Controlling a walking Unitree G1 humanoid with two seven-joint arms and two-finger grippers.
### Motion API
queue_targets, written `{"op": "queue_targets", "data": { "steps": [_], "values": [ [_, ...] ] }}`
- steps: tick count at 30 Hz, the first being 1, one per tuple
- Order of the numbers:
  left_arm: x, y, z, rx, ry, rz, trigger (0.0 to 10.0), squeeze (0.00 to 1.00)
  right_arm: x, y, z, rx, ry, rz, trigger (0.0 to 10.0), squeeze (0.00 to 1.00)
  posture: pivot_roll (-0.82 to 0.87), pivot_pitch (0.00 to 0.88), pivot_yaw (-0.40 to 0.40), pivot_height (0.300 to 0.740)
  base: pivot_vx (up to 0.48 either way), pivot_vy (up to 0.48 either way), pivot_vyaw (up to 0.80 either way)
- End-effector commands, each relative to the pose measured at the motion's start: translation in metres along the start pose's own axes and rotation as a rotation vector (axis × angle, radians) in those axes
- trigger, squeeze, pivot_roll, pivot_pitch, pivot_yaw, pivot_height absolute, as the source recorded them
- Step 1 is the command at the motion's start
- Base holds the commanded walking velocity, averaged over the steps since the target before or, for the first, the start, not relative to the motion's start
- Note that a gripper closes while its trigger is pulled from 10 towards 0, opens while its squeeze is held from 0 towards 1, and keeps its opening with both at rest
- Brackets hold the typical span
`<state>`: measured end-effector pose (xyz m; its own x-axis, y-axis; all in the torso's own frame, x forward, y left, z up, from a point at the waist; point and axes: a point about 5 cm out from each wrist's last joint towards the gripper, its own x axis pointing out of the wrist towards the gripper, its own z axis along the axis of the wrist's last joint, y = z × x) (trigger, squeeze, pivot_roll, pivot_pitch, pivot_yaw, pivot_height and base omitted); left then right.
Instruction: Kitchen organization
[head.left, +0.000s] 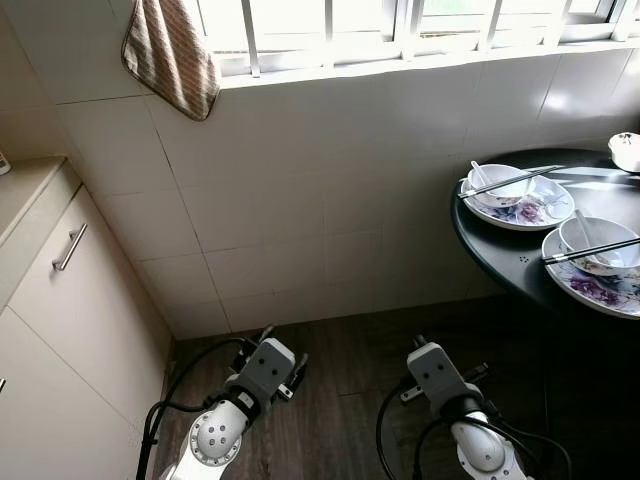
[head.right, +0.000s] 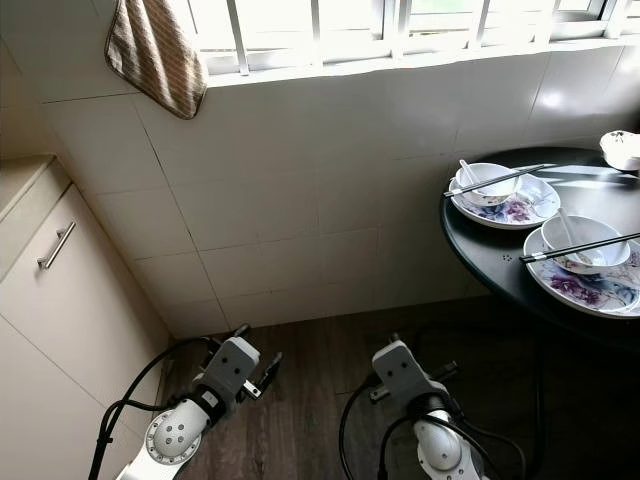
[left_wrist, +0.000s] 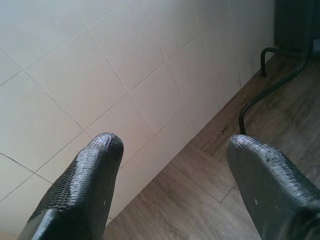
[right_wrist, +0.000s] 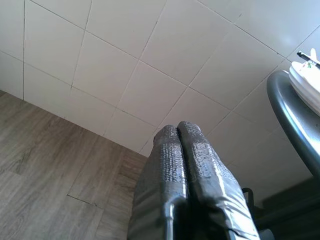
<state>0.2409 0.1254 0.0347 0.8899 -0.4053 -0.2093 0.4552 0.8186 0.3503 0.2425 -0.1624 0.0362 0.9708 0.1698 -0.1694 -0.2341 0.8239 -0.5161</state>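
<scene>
A round black table (head.left: 500, 250) stands at the right against the tiled wall. On it lie two floral plates, the far plate (head.left: 535, 213) and the near plate (head.left: 600, 288). Each carries a white bowl (head.left: 500, 186) (head.left: 598, 238) with a spoon inside and chopsticks (head.left: 512, 181) (head.left: 592, 251) across the rim. My left gripper (left_wrist: 172, 150) is open and empty, at about table-top height over the wood floor, facing the wall. My right gripper (right_wrist: 181, 131) is shut on nothing, also at about table-top height, left of the table's edge (right_wrist: 292, 117). Both arms (head.left: 262, 368) (head.left: 437, 375) hang below me.
A cream cabinet (head.left: 60, 300) with a metal handle (head.left: 69, 247) runs along the left. A striped towel (head.left: 175, 55) hangs from the window ledge. Another white dish (head.left: 626, 150) sits at the table's far right. Wood floor (head.left: 340, 370) lies between the cabinet and the table.
</scene>
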Motion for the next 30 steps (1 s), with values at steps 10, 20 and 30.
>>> {"op": "queue_targets", "data": {
  "steps": [10,20,30],
  "values": [
    [-0.016,0.017,0.000,0.098,0.031,0.128,10.0,0.00,0.009,0.005,0.020,-0.052,-0.107,0.043,10.0,0.00,-0.05,0.000,0.035,0.740,0.000,0.000,0.00],
    [-0.027,0.020,0.002,0.118,0.075,0.164,10.0,0.00,0.016,0.009,0.024,-0.044,-0.124,0.082,10.0,0.00,-0.01,0.000,0.008,0.740,0.000,0.000,0.00],
    [-0.027,0.016,0.005,0.133,0.084,0.215,10.0,0.00,0.019,-0.003,0.027,0.041,-0.146,0.033,10.0,0.00,0.00,0.000,0.004,0.740,0.000,0.000,0.00]
  ]
}}
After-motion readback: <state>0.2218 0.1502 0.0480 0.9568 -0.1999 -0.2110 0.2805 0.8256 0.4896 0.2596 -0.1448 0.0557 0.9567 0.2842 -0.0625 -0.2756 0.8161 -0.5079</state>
